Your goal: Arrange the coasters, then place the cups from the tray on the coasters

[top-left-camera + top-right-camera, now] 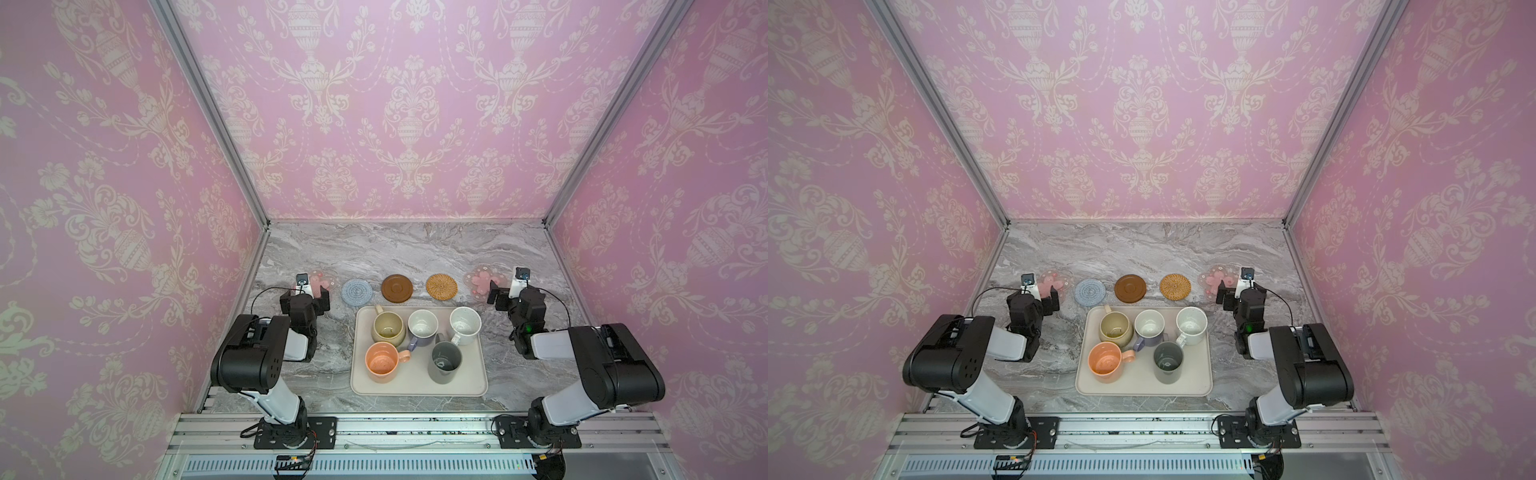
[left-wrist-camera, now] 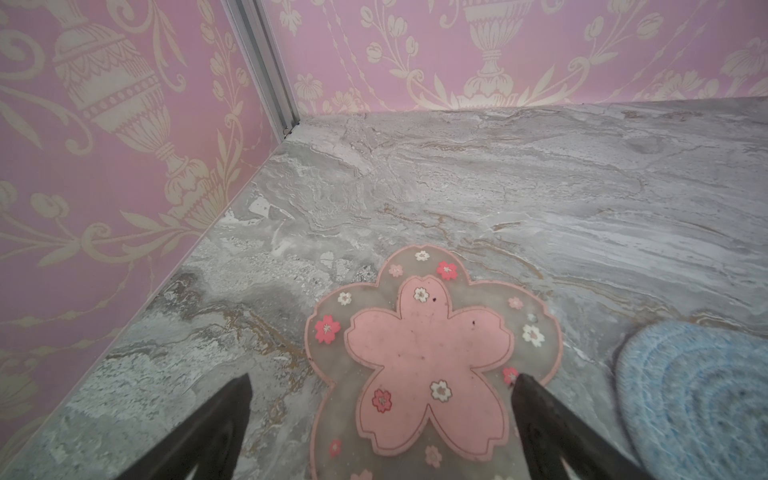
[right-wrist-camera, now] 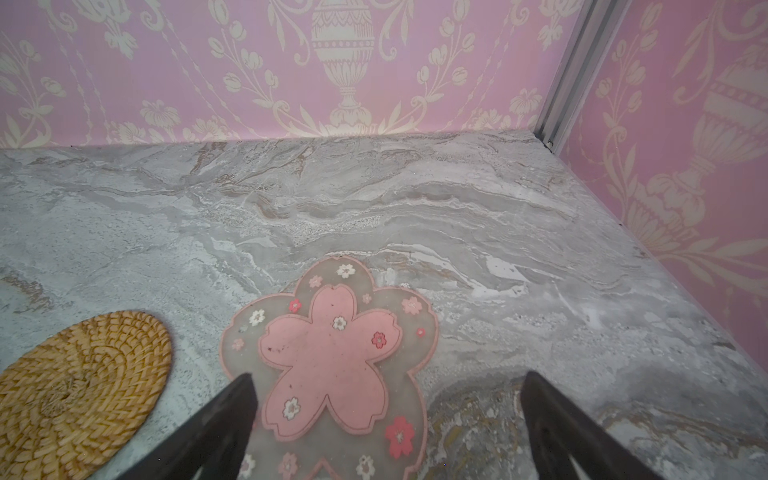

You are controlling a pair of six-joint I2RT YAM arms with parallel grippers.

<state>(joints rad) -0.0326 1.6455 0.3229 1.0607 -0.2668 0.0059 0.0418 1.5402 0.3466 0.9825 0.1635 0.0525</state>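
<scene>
Beyond the tray (image 1: 415, 386), five coasters (image 1: 397, 288) are laid in a row, none yet topped; all five cups (image 1: 422, 326) are left on the tray. The left gripper (image 2: 383, 376) and right gripper (image 3: 388, 375) are held wide open, empty, over the row's ends.

Soft, even, bright light; faint shadows, slight blur, wide-angle bending at edges.

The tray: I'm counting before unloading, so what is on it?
Five upright cups: olive-yellow cup, lavender cup, white speckled cup, peach cup, dark grey cup. The tray floor under them is hidden.
</scene>
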